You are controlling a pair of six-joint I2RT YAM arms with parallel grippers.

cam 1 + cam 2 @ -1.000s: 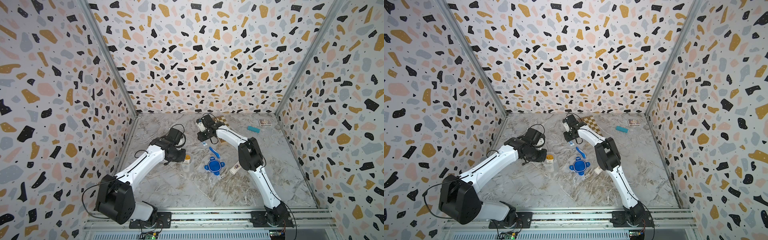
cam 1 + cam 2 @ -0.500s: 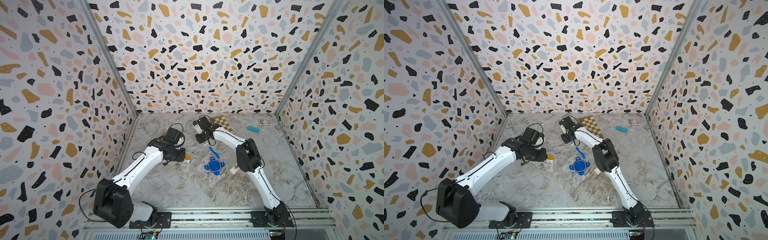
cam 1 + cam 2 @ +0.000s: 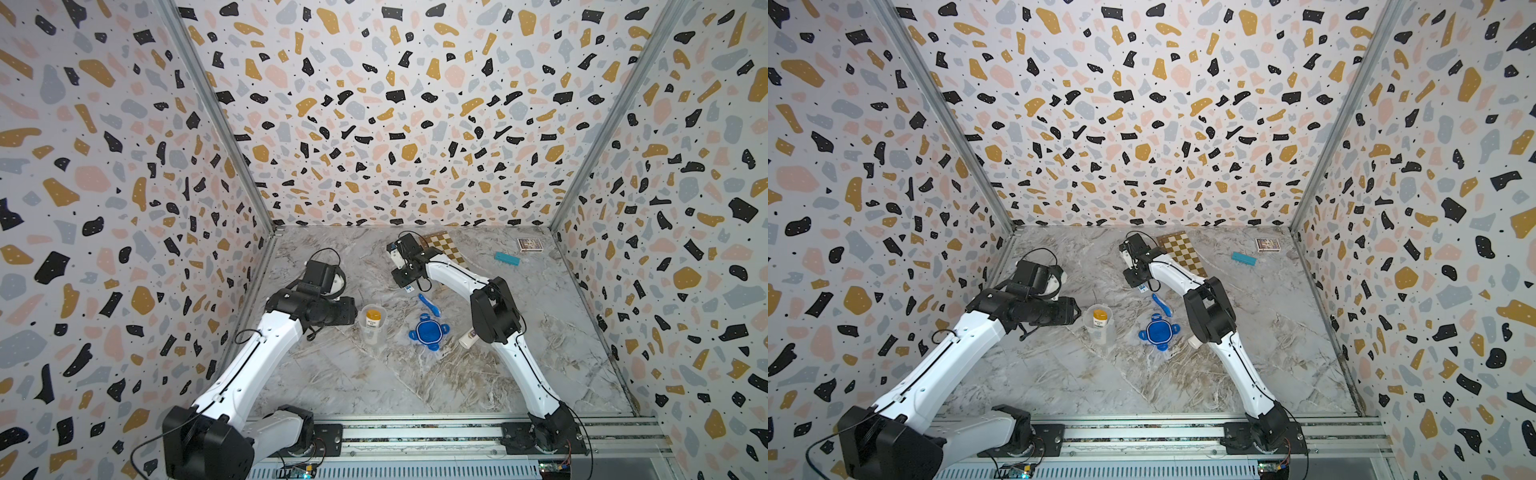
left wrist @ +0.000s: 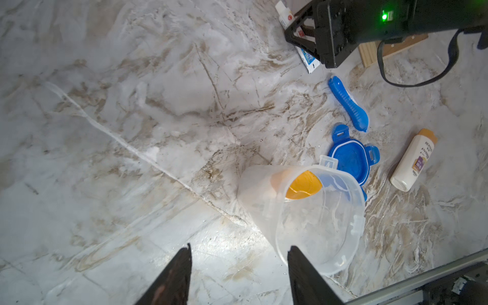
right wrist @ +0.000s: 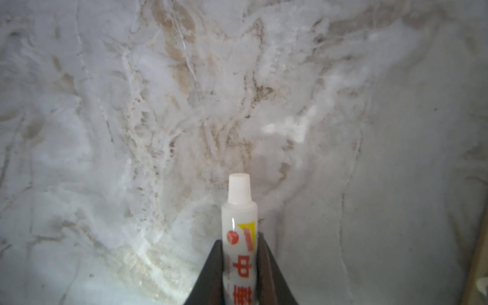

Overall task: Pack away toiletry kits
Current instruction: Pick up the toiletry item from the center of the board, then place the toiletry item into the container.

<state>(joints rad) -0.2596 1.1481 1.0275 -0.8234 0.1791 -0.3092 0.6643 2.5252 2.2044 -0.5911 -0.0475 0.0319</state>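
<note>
High stereo pair; close downward wrist views

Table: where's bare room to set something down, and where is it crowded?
Widest bare stretch: between the clear tub and blue lid and the front rail. Also bare: right of the right arm, nearer the rail than the teal block. Crowded: the middle, where tub, lid, toothbrush and lying bottle cluster.

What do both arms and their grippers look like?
Both arms have white tubular links with bulky black joints: left arm, right arm. Thin black cables loop near the wrists. Dark, tapered fingers tip the left gripper and right gripper. A green light glows on the right wrist.
</note>
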